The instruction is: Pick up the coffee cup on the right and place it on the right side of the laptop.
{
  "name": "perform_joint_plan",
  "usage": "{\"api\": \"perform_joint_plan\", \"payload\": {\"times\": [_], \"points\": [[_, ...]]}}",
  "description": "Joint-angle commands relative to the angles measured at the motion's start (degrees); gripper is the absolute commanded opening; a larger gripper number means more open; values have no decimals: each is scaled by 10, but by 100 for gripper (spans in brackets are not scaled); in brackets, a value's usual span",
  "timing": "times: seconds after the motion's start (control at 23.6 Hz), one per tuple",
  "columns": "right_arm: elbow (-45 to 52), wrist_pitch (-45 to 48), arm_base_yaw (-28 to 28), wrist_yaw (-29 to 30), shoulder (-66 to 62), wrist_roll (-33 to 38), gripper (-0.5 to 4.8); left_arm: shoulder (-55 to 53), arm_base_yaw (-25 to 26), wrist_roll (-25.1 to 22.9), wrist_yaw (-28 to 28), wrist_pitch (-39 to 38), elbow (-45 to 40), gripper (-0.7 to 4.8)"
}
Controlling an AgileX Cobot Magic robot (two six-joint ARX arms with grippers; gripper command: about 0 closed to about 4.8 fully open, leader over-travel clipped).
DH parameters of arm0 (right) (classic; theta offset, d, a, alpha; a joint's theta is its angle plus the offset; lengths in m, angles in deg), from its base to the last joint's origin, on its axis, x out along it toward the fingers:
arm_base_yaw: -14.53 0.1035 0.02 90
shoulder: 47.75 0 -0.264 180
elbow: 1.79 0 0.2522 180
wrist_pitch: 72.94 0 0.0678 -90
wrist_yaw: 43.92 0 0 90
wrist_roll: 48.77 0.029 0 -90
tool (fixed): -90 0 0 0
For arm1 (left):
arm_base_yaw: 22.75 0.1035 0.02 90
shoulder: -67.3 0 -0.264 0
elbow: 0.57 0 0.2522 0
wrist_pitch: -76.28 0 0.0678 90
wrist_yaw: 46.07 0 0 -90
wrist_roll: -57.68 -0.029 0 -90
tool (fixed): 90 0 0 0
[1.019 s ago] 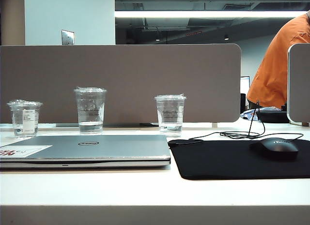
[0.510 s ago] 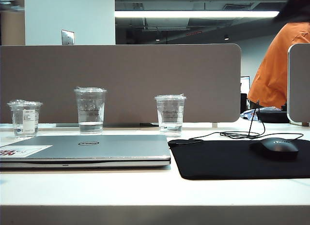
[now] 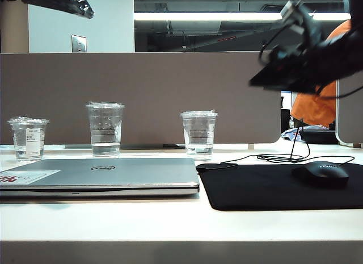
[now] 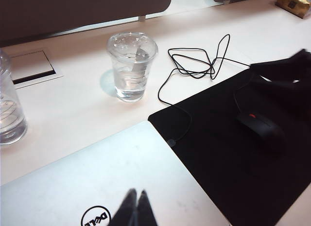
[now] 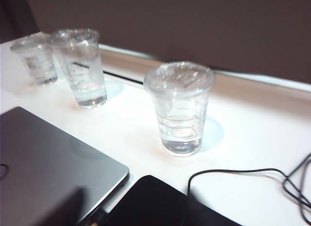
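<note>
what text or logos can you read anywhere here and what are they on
"DELL", in a round logo: lid of the laptop.
Red lettering on the white sticker at the laptop's corner: cut off, unreadable.
Printed label on the short cup: too small.
Marking on the mouse: too blurred.

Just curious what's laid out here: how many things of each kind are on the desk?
Clear plastic cups: 3 (coffee cup, taller cup, labelled cup)
Laptop: 1
Mouse pad: 1
Mouse: 1
Total: 6
</note>
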Motion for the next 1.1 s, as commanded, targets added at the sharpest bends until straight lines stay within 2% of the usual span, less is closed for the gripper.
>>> {"api": "perform_joint_plan", "payload": {"times": [0.04, 0.42, 0.55, 0.64, 0.72, 0.89, 1.1], "points": [[-40, 23, 9, 12, -56, 0, 479, 0, 0, -3, 3, 19, 3, -6], [-174, 67, 20, 14, -210, 1, 479, 0, -1, -2, 8, 30, 3, -6], [-188, 82, 27, 4, -230, 40, 479, 0, -1, -2, 9, 32, 3, -6], [-189, 89, 39, -47, -238, 1, 479, 0, -1, -2, 19, 32, 3, -6], [-190, 100, 45, -72, -247, -59, 479, 0, -1, -2, 19, 32, 3, -6], [-233, 84, 45, -36, -285, -70, 479, 0, -1, -2, 19, 32, 3, -6], [-358, 23, 44, 1, -368, -46, 479, 0, -1, -2, 19, 32, 3, -6]]}}
